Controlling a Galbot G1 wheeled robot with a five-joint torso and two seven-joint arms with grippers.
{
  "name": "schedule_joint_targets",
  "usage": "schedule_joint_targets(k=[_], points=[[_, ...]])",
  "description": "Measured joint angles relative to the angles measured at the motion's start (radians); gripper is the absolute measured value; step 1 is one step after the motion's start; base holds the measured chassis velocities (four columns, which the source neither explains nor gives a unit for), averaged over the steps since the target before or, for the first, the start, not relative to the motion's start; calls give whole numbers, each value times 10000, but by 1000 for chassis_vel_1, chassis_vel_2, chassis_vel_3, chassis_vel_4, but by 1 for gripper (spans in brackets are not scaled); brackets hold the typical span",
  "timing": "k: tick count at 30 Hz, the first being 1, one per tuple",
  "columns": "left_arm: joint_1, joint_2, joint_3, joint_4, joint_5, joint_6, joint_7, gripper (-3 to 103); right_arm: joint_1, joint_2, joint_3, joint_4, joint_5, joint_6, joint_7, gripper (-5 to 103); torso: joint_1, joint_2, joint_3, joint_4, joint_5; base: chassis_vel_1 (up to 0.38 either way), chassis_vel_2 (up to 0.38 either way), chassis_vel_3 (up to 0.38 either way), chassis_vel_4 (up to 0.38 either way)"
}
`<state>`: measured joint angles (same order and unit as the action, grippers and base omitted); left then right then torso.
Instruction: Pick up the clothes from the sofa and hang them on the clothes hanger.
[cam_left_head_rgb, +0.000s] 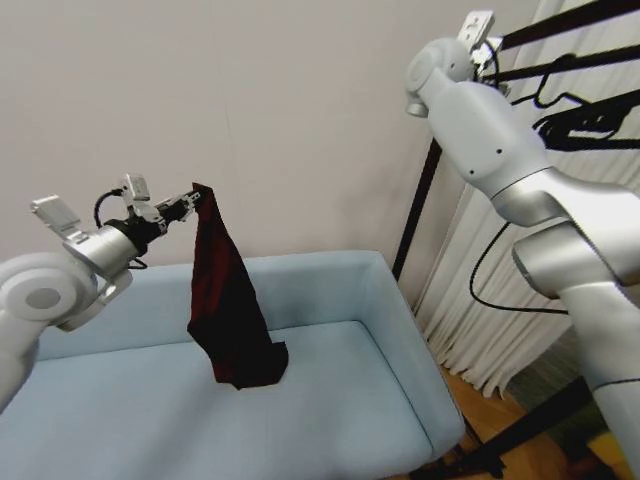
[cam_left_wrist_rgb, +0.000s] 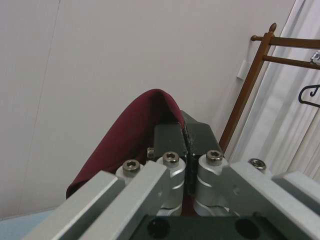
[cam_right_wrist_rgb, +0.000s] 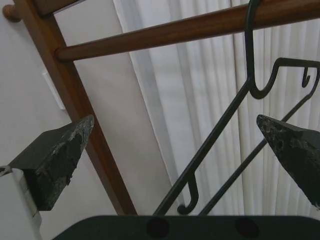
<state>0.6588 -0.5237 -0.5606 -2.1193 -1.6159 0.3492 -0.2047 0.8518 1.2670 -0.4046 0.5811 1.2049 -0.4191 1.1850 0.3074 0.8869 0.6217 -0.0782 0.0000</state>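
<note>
A dark red garment (cam_left_head_rgb: 228, 310) hangs in the air above the light blue sofa (cam_left_head_rgb: 330, 400). My left gripper (cam_left_head_rgb: 196, 203) is shut on its top edge. In the left wrist view the cloth (cam_left_wrist_rgb: 131, 134) drapes over the closed gripper (cam_left_wrist_rgb: 187, 136). My right gripper (cam_right_wrist_rgb: 175, 160) is raised at the wooden clothes rack (cam_left_head_rgb: 420, 205), open, with a black wire hanger (cam_right_wrist_rgb: 230, 135) between its fingertips (cam_right_wrist_rgb: 57, 160) and hooked on the wooden rail (cam_right_wrist_rgb: 165, 35). The hanger (cam_left_head_rgb: 585, 115) shows at the upper right in the head view.
A plain wall stands behind the sofa. White curtains (cam_left_head_rgb: 480, 330) hang behind the rack at right. The rack's dark base (cam_left_head_rgb: 510, 445) rests on wooden floor beside the sofa's right end.
</note>
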Motion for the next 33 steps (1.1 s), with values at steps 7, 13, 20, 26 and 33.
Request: schedule_joint_targets(k=[7, 13, 20, 26, 33], points=[[-200, -208, 134, 99, 59, -6, 49, 0, -50, -87, 243, -941, -578, 81, -835, 100, 1, 0, 1, 3, 2, 0, 0, 0, 0], [-243, -392, 221, 156, 159, -4, 63, 0, -82, -180, 366, -1253, -760, 194, -1133, 100, 1, 0, 1, 0, 2, 0, 0, 0, 0], [-260, -466, 248, 189, 212, 4, 65, 0, -223, -187, 516, -1282, -823, 326, -1335, 100, 1, 0, 1, 5, 0, 0, 0, 0, 0], [-345, -472, 315, 294, 216, 12, 89, 0, -371, -164, 584, -1289, -859, 448, -1394, 90, 2, 0, 1, 5, -1, 0, 0, 0, 0], [-461, -452, 375, 417, 212, 18, 165, 0, -491, -277, 542, -1185, -894, 550, -1524, 63, 1, 0, 1, 3, 0, 0, 0, 0, 0]])
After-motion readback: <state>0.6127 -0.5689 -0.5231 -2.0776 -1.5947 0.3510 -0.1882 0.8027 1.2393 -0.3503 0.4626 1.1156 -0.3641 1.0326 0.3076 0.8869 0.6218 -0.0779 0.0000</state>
